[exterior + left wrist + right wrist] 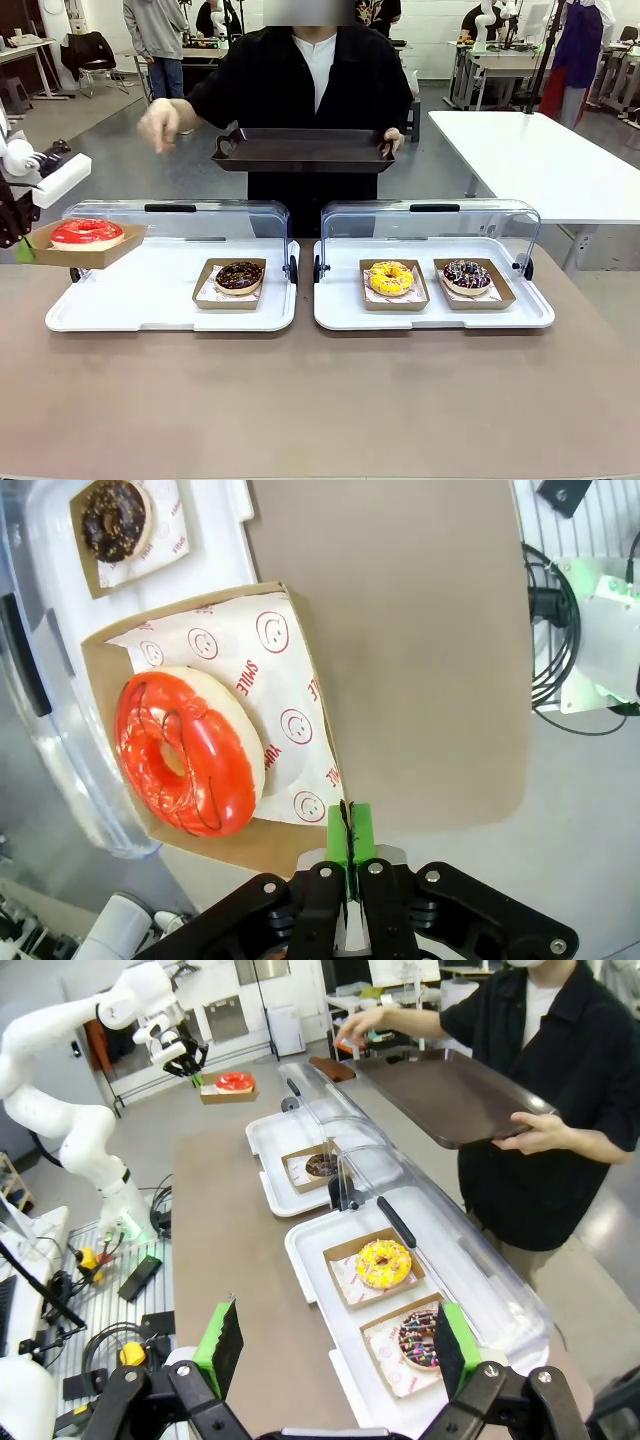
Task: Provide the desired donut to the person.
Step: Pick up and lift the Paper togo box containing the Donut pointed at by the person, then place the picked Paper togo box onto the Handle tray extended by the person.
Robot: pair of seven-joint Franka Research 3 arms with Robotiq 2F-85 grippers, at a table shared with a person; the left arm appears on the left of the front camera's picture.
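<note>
The red donut [87,233] is being held level in its cardboard boat [100,258], clamped at the rim by the left pincer [350,832] above the desk's [300,400] left end, likely for the person's [300,80] offered tray [300,150] (right pincer [338,1342] being held apart, empty)

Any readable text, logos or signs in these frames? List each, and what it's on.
"SMILE": red print, repeated, with smiley-face signs, on the white paper liner under the red-glazed donut in its cardboard tray.
Red print on the paper under the chocolate donut: too small to read.
Print under the yellow donut and sprinkled donut: too blurred to read.
</note>
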